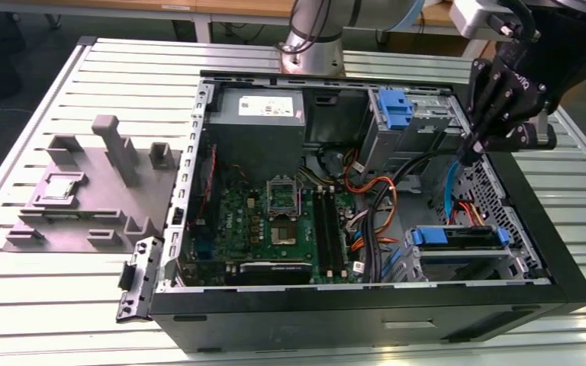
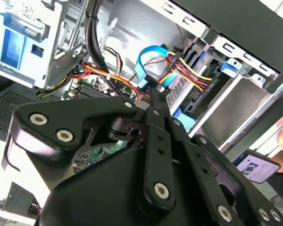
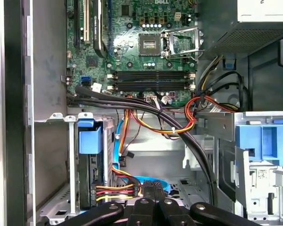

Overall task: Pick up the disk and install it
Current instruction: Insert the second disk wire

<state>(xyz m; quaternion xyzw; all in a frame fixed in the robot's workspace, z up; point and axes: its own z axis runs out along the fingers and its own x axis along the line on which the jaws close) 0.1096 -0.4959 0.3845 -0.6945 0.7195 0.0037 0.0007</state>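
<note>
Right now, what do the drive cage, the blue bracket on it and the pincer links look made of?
Drive cage: bare sheet metal, dull grey, folded and punched. Blue bracket: likely moulded plastic, smooth, slightly glossy. Pincer links: matte black, bolted, probably coated metal, though hard plastic is possible.

Matt black hand [image 1: 473, 152]; ribbed metal table [image 1: 69, 282]

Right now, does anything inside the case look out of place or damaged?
Nothing looks damaged or spilled. The disk sits square in its bay, cables plugged in. The gripper hangs inside the case above the loose blue cable. The one oddity: the motherboard's CPU socket is bare, with no cooler.
</note>
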